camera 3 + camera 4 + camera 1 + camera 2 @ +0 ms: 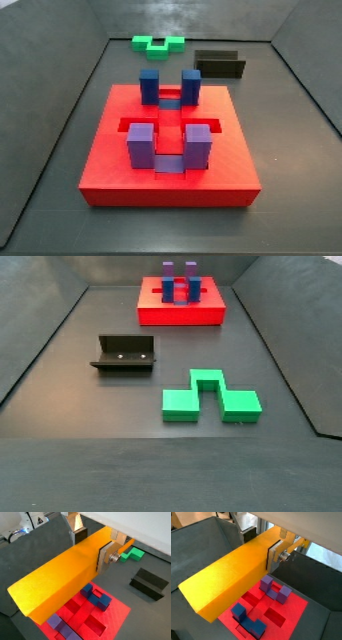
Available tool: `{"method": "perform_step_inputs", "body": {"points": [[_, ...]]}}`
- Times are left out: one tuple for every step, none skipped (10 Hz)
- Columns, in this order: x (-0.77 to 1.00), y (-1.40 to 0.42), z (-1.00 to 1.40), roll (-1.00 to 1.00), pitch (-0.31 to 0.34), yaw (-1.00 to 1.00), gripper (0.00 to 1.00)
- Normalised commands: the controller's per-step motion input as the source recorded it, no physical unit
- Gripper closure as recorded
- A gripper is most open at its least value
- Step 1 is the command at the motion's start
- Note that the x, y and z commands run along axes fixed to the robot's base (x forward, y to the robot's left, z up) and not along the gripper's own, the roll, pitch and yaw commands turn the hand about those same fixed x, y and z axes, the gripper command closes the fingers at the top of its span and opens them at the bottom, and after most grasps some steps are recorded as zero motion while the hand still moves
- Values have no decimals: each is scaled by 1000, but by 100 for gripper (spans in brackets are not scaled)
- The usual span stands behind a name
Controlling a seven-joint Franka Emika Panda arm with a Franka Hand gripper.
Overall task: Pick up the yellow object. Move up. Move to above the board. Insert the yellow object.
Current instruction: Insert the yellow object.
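Yellow object (pixel 57 577) sits clamped in the gripper (pixel 103 556), fingers (pixel 276 554) pinching its middle, high over the board (pixel 110 614), probably lining up for insertion.

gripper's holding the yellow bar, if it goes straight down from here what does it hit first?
Probably the board. In both wrist views the gripper clamps the yellow object directly over it, so the bar would likely meet the blue posts or purple posts first. Depth is unclear, and the gripper is absent from both side views.
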Motion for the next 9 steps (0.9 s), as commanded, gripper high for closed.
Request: {"method": "perform_step_inputs", "body": {"points": [[0, -237, -491, 436, 0, 91, 100], [0, -243, -497, 429, 0, 106, 100], [0, -226, -546, 403, 0, 111, 100], [97, -89, -554, 227, 0, 100, 100], [137, 0, -577, 0, 0, 57, 100], [97, 0, -577, -17, 0, 86, 100], [17, 0, -526, -90, 0, 23, 100], [0, 0, -457, -181, 0, 0, 100], [-6, 0, -417, -176, 0, 0, 100]]}}
